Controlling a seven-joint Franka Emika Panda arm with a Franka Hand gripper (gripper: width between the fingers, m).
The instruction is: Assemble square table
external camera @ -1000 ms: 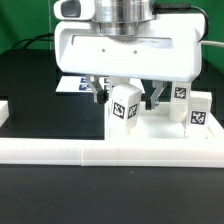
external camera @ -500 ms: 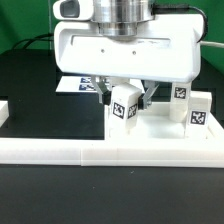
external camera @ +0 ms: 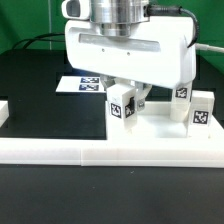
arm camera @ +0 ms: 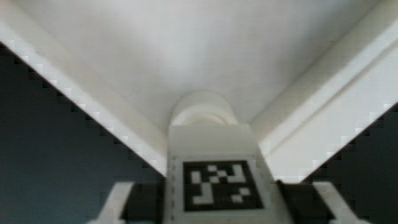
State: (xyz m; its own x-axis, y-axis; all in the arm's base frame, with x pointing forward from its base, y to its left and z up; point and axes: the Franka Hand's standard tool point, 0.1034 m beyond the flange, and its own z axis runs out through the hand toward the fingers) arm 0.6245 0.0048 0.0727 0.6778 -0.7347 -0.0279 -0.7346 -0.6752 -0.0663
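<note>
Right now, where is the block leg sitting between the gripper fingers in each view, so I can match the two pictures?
Exterior view: the leg stands just below the gripper, near the picture's centre, in front of the white tabletop.
Wrist view: the same leg fills the lower centre, between the two fingers.
Shared landmark: the black-and-white tag on the leg's face, visible in both views.

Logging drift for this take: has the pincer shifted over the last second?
No. The pincer did not slide sideways, measured against the marker board.
</note>
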